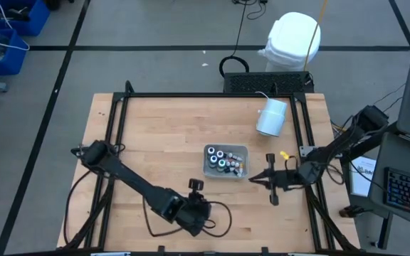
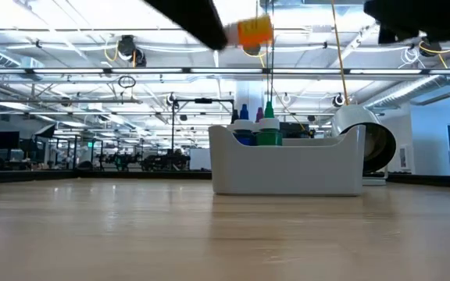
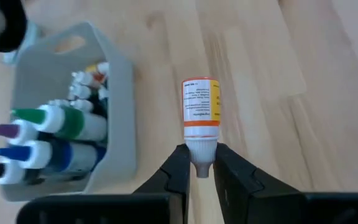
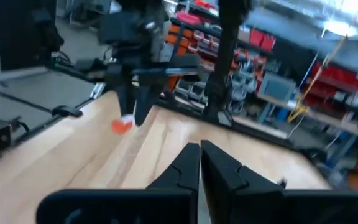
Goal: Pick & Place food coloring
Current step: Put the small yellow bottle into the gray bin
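My left gripper (image 3: 201,168) is shut on a small orange-labelled food coloring bottle (image 3: 201,102), which shows high over the table in the low view (image 2: 254,31) and the right wrist view (image 4: 120,126). In the high view this gripper (image 1: 196,186) is near the table's near edge, left of the clear tray (image 1: 242,149). Several food coloring bottles (image 1: 223,161) stand upright in the tray; green, blue and purple tops (image 3: 48,137) show. My right gripper (image 4: 199,152) is shut and holds nothing; it hangs just right of the tray (image 1: 256,178). My left gripper pinches the orange bottle's white cap (image 3: 201,152) between its two fingertips. The bottle's body sticks straight out beyond the fingers, along their line. It is lifted clear of the table, beside the tray wall (image 3: 120,124).
A big white cylinder (image 1: 271,117) lies on its side at the table's far right, behind the tray in the low view (image 2: 373,144). A black frame (image 1: 119,107) runs round the tabletop. Bare wood (image 1: 155,142) lies left of the tray.
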